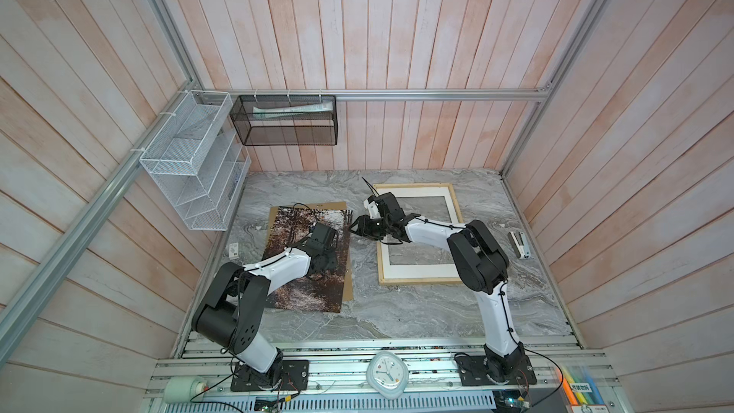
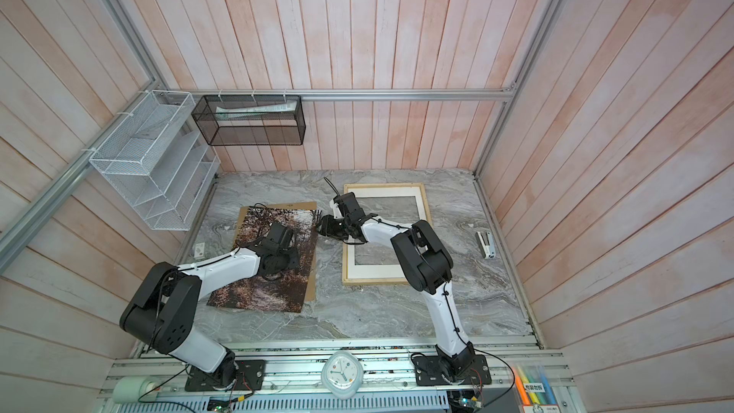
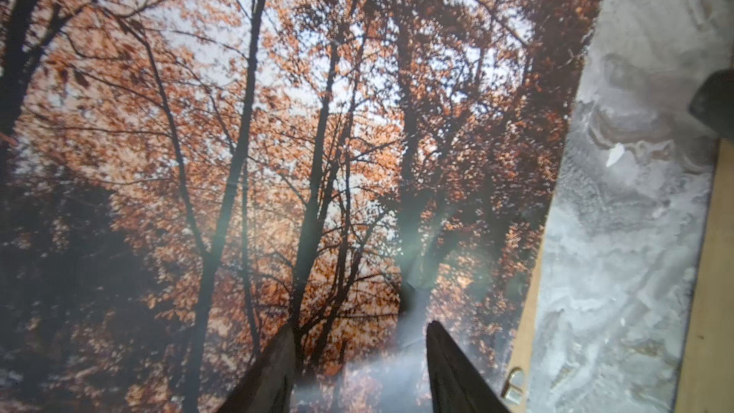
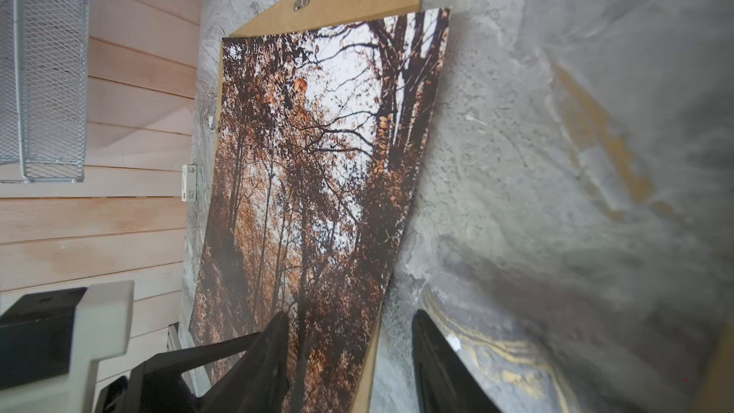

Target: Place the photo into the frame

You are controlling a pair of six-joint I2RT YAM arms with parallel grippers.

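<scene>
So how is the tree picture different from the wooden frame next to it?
The photo is covered in orange-brown trees; the frame is pale wood around a white border, with the grey table showing through its middle. The photo lies on a brown board; the frame lies straight on the table. Both are big rectangles lying down.

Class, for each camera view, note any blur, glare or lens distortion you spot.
Left wrist view: pale hazy glare streak across the photo; right wrist view: photo sharp, marble table smeared out of focus; both top views: evenly lit, wall planks fan outward.
</scene>
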